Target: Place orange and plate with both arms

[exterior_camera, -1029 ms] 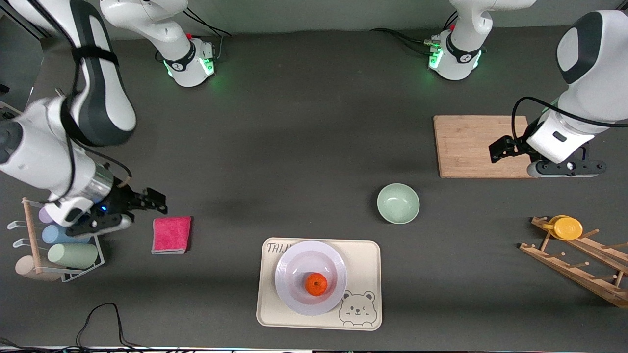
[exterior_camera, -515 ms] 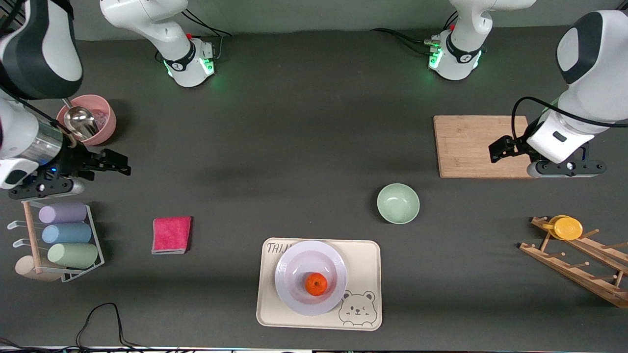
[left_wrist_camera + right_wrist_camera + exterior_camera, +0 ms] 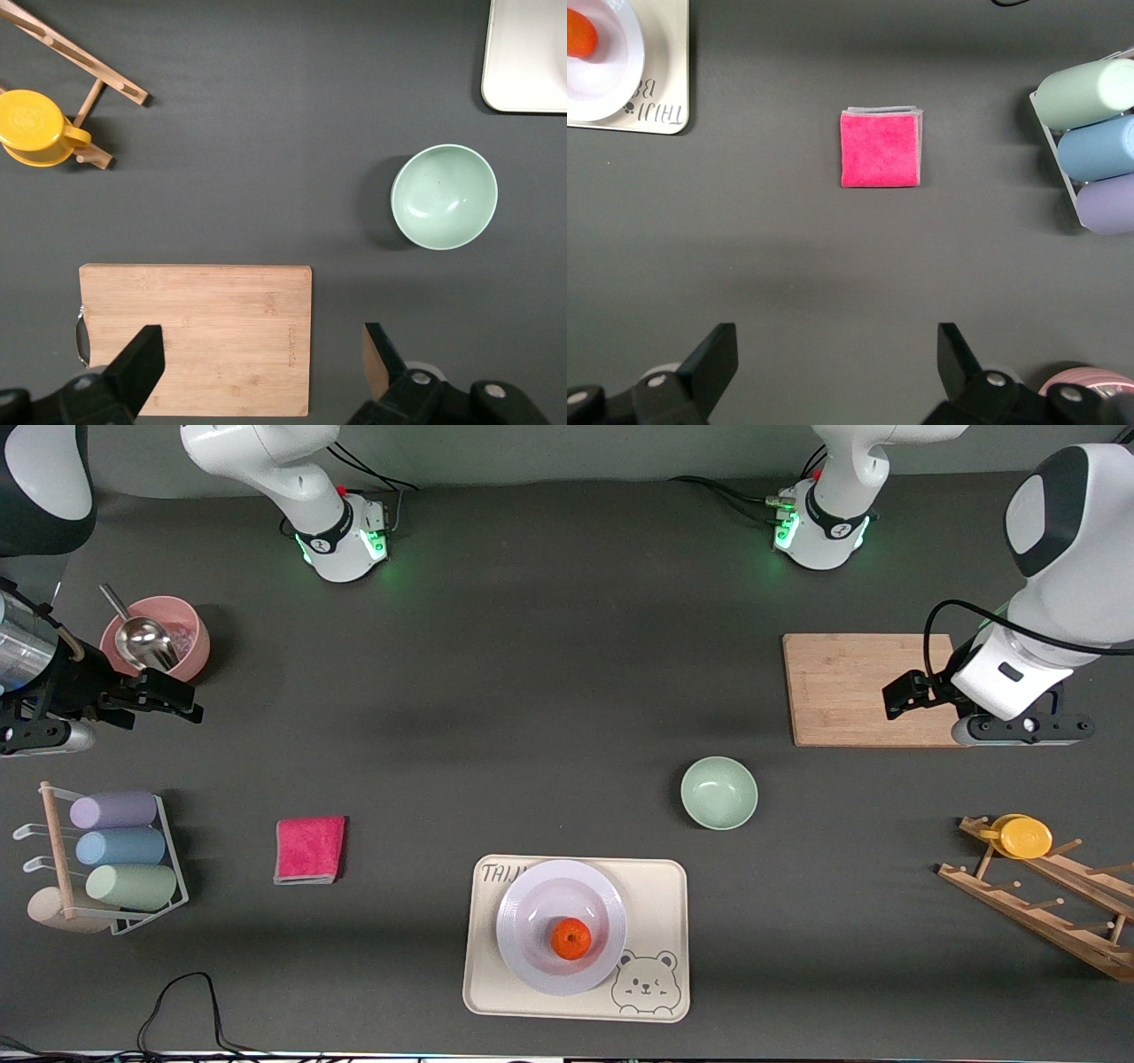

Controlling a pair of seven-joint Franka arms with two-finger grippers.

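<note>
The orange (image 3: 571,939) sits in the plate (image 3: 523,903) at lower centre of the frame (smooth, breakable, best pinched at its rim), while my left pincer (image 3: 895,695) and right pincer (image 3: 173,695) hover spread, empty.

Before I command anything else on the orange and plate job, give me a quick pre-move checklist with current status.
1. Orange resting in the plate: ok.
2. Plate sits on the bear-printed tray: ok.
3. Left gripper open and holding nothing, over the cutting board: ok.
4. Right gripper open and holding nothing, beside the pink bowl at the right arm's end: ok.
5. Both grippers away from plate and orange: ok.
6. Plate centred on tray: not ok, it sits toward the tray's right-arm end.
</note>
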